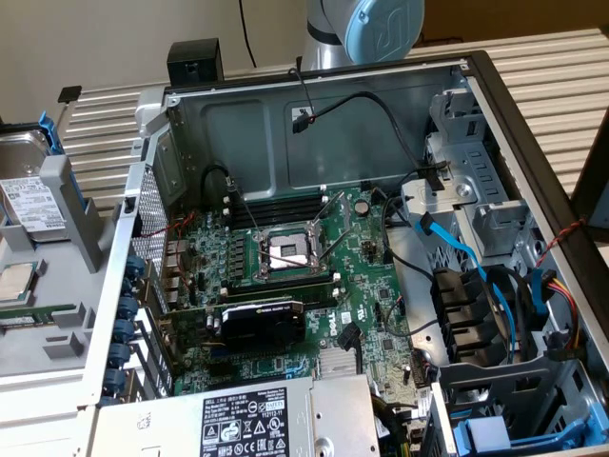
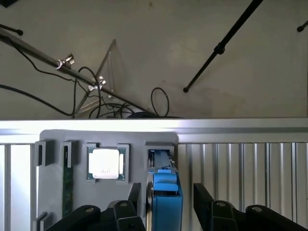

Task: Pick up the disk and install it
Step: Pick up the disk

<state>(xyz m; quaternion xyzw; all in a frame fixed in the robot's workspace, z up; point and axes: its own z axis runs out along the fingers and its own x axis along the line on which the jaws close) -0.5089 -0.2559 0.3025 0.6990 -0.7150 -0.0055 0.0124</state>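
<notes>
**Disk pickup: fingers spread, nothing held**

Item 1, far on the exterior view's left: disk [image 1: 29,195], silver with a white label and a blue carrier. We find it standing on edge in a slot of the grey holder [image 1: 86,228], not yet lifted.

Item 2, just beside it in the same holder: CPU chip [image 1: 13,282], lying flat in its own recess.

Item 3, centre: open computer case [image 1: 285,124] with the motherboard [image 1: 362,257] exposed.

Item 4, behind the case: arm [image 1: 376,29], with its blue-capped joint above the rear wall.

Item 5, exterior view's right: drive bay [image 1: 476,219], with blue cables [image 1: 457,252] trailing across it, and the slatted worktop [image 1: 561,86] beyond.

Fingers [image 2: 203,198]: we record them spread wide and gripping nothing. In the wrist view the disk's [image 2: 167,197] blue edge lines up in the gap between them, with daylight showing on one side. We cannot tell whether they have reached down around it.

Risks, in our judgement:
- The gap looks uneven, so one finger may touch first when they close and tilt the disk in its slot.
- A low grip may pinch the holder's wall along with the carrier.
- A slanted lift may jam the disk against the slot.
- The loose blue cables may snag the carrier at the bay.
</notes>
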